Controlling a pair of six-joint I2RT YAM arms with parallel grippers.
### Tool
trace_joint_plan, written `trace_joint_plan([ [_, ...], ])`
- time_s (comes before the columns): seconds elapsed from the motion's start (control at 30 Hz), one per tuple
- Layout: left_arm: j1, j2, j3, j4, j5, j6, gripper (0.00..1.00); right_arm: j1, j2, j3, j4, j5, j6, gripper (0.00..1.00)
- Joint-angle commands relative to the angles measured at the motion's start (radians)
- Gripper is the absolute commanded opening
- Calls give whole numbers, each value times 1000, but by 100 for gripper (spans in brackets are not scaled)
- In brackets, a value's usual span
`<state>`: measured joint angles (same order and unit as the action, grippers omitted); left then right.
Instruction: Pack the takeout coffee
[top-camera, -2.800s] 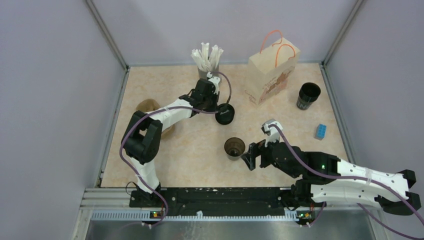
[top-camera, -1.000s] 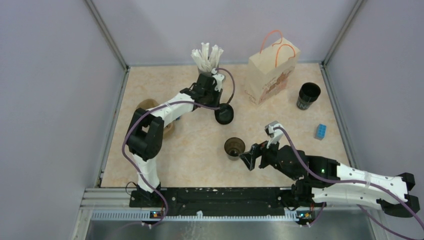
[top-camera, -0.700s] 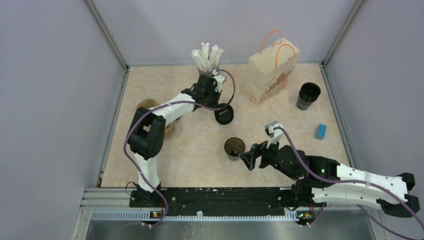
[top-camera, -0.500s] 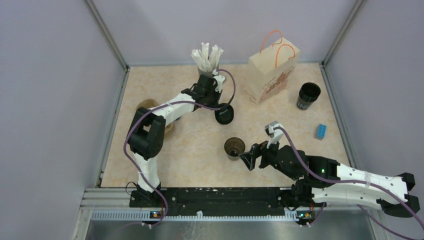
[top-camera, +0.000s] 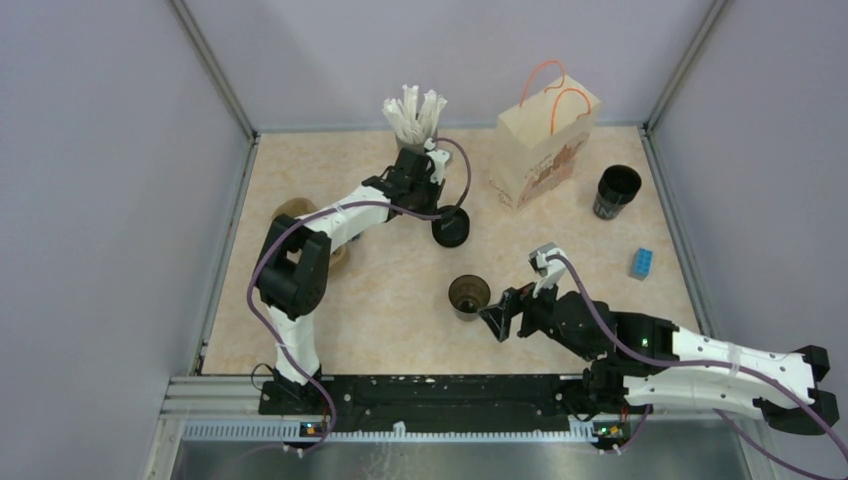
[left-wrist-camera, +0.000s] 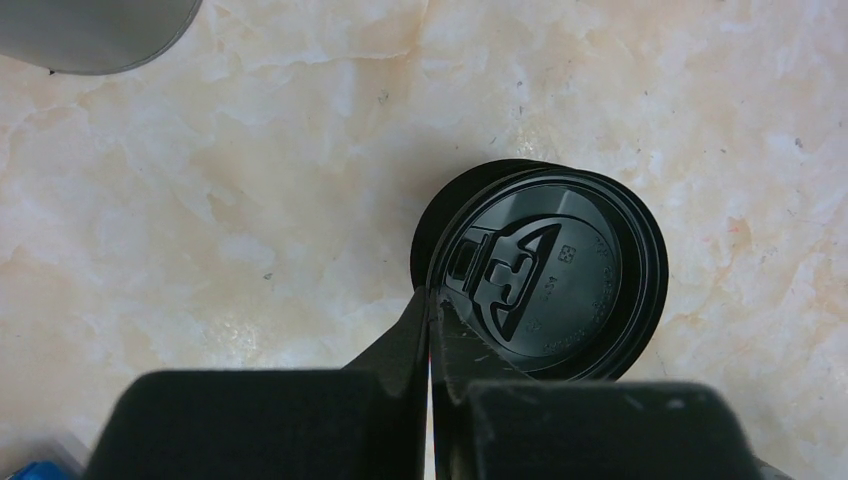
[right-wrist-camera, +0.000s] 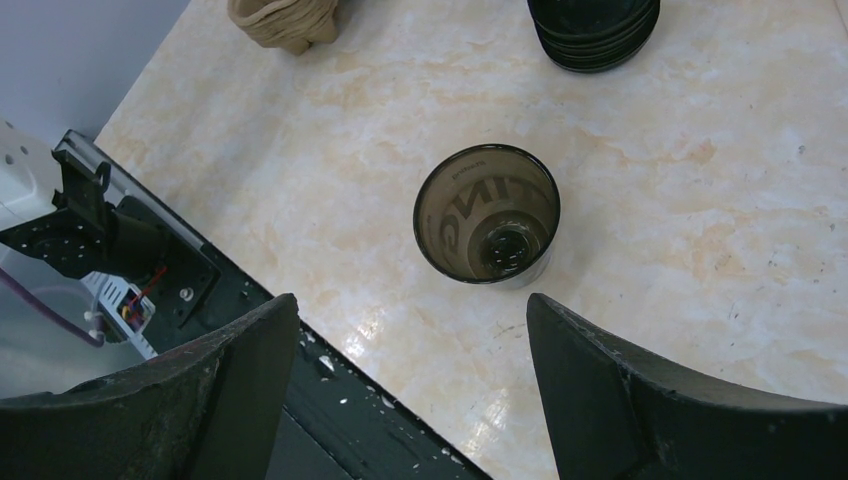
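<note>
Quick count: two cups (top-camera: 468, 296) (top-camera: 617, 190), one bag (top-camera: 540, 150), one stack of lids (top-camera: 452, 230), one straw bunch (top-camera: 414, 112), one blue block (top-camera: 640, 263), one brown lump (top-camera: 290, 212).

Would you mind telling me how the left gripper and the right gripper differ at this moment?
The left gripper is shut, its fingers pinched on the rim of the top lid; the right gripper is wide open and holds nothing. The left gripper points down at a slant towards the table; the right gripper looks down at a slant towards the centre cup, which stands ahead of its fingers, untouched. Both have black fingers.
</note>
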<state>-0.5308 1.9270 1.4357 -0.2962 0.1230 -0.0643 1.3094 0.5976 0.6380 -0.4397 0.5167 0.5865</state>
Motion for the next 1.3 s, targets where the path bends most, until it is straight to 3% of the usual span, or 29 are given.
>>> trace_joint_plan([
  [0.0,4,-55,69,-25,17,-57,0,12,-7,-22,60,-12,-17,82],
  [0.53,63,-80,109,-102,137,-175,1,13,-9,-86,259,22,-107,84],
  [0.83,137,-75,40,-19,348,-258,0,12,3,-100,289,25,-107,84],
  [0.9,147,-61,40,-17,371,-266,0,13,8,-108,303,69,-82,84],
  [1.0,156,-61,28,-7,397,-277,0,0,35,-109,324,258,16,84],
  [1.1,155,-76,-9,45,400,-284,0,-135,100,-87,382,211,53,82],
  [1.27,156,-74,-39,81,412,-273,0,-485,260,-53,556,-230,118,70],
])
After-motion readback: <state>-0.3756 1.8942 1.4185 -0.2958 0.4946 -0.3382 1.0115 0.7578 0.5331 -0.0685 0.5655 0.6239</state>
